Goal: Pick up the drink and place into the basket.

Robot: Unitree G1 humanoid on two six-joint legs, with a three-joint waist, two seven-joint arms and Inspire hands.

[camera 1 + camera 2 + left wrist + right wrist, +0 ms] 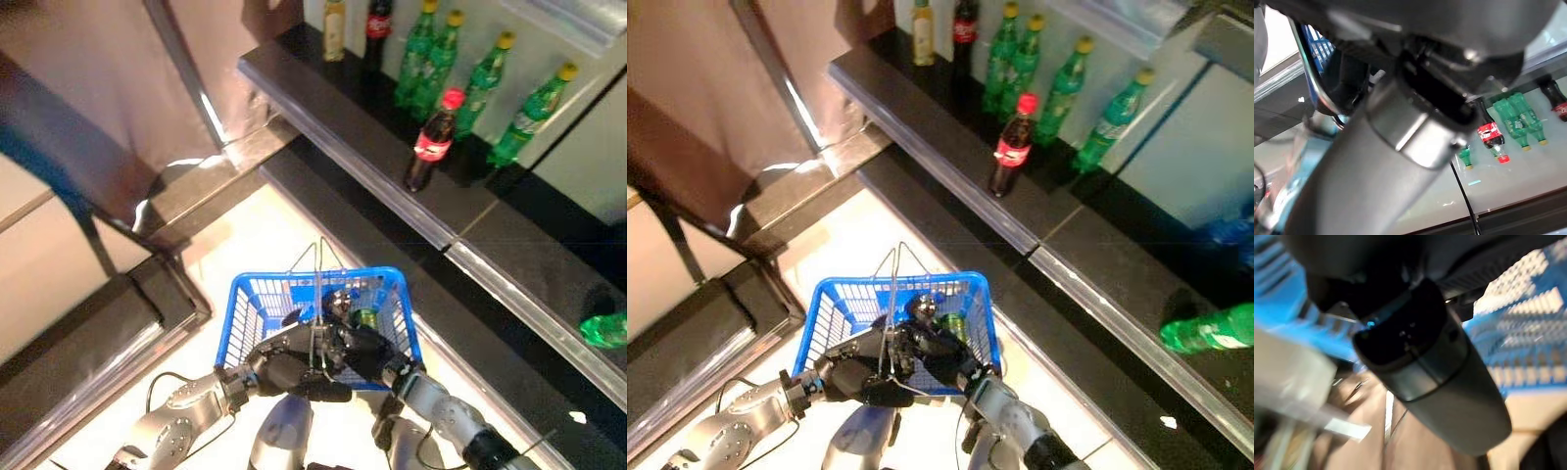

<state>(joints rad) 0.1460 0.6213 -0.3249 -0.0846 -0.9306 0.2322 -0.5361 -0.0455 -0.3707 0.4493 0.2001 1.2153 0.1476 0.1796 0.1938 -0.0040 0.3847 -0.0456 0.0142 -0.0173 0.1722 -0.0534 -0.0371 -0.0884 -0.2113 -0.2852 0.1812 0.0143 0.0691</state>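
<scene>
Both hands (L (284, 367), R (364, 351)) meet over basket (250, 294).

Wire handles (318, 284) over basket (250, 304)

Nothing legible anywhere: white script on the red label of the cola bottle (429, 147) too small to make out, labels on the green soda bottles (484, 76) just pale smears, no numbers or signs on the blue basket (257, 301).

Blue plastic-mesh basket (257, 305), glossy shelf (323, 117)
</scene>
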